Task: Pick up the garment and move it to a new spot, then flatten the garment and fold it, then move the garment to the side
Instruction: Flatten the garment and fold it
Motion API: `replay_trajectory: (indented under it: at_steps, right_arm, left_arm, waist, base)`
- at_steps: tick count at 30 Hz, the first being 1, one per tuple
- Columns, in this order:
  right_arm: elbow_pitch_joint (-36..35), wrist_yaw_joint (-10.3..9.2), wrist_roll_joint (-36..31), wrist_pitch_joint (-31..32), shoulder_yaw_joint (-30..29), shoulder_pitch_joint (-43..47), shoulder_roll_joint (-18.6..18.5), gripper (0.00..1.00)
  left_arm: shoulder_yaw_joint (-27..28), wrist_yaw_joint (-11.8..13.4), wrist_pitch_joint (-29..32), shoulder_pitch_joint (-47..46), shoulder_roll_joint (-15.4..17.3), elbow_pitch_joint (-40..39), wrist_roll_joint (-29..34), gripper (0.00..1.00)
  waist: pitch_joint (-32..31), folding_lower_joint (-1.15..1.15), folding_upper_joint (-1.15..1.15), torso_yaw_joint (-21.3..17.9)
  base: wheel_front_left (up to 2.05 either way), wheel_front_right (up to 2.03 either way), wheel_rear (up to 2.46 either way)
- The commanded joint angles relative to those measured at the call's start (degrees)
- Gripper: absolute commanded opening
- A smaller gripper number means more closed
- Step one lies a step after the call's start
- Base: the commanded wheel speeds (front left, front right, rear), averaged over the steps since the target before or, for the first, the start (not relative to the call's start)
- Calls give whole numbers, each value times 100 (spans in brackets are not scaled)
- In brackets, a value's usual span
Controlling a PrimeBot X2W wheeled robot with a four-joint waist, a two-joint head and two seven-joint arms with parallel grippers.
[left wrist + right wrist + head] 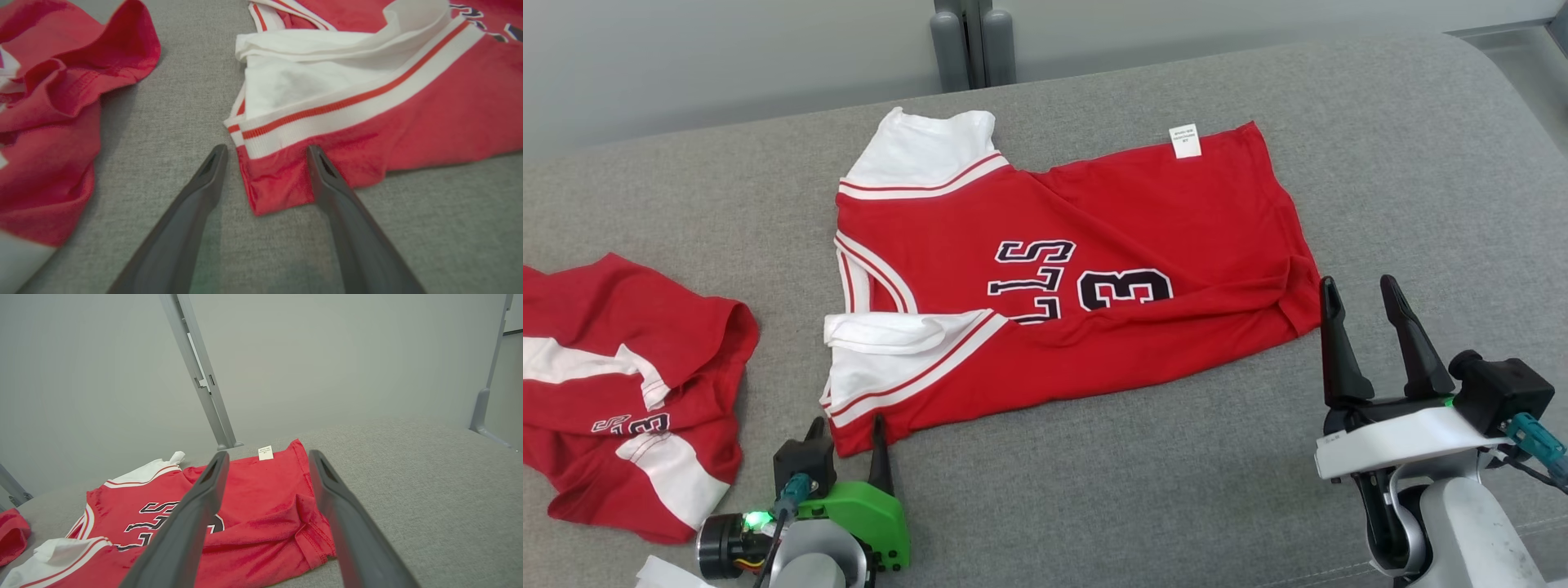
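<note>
Grey surface (1405,163) bears red jersey (1143,220), white-trimmed, creased lengthwise

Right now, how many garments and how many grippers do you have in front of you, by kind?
Red-and-white jerseys: 2, the spread jersey and the crumpled jersey.
Open grippers: 2, the left gripper and the right gripper.
Total: 4.

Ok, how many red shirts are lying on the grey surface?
2. The spread shirt lies in the middle of the grey surface; the crumpled shirt lies at the head view's left edge, partly cut off, so others could be out of view.
</note>
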Motion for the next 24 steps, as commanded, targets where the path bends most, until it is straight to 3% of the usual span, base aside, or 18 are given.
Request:
replay_trajectory:
  at_steps: [1, 2, 3, 4, 9, 14, 19, 24]
  right_arm:
    - [27, 0, 37, -16, 26, -65, -33, 100]
    - [39, 0, 40, -16, 42, -68, -41, 100]
    - [50, 0, 42, -16, 46, -69, -51, 100]
    - [78, 0, 42, -16, 47, -63, -63, 100]
    - [428, 0, -68, -16, -99, -58, -80, 100]
    - [1294, -1, -291, -16, -330, -176, -115, 100]
    - [2197, 0, -844, -16, -701, -488, -65, 100]
    - [2773, 0, -1837, -16, -959, -839, -86, 100]
  left_arm:
    - [-22, -50, 13, -77, 18, 86, -53, 100]
    - [-44, -81, 13, -105, 18, 124, -77, 79]
    - [-62, -103, 13, -141, 17, 111, -89, 30]
    - [-82, -118, 12, -183, 17, 37, -68, 0]
    - [-52, -127, 8, -122, 22, -475, -37, 0]
    - [-52, -207, 7, 68, 22, -1161, -33, 0]
    - [-167, -286, 7, 267, 22, -1672, 15, 0]
    - [-397, -402, 7, 340, 20, -1877, -89, 0]
  waist:
    - [6, 0, 0, 10]
    - [5, 0, 0, 16]
    - [5, 0, 0, 23]
    - [2, 0, 0, 36]
    - [-50, 0, 0, 136]
    - [-109, 0, 0, 313]
    - [-111, 0, 0, 533]
    - [-27, 0, 0, 704]
  base:
    - [0, 0, 0]
    - [0, 0, 0]
    - [0, 0, 0]
    - [0, 0, 0]
    - [0, 0, 0]
    - [0, 0, 0]
    - [0, 0, 0]
    - [0, 0, 0]
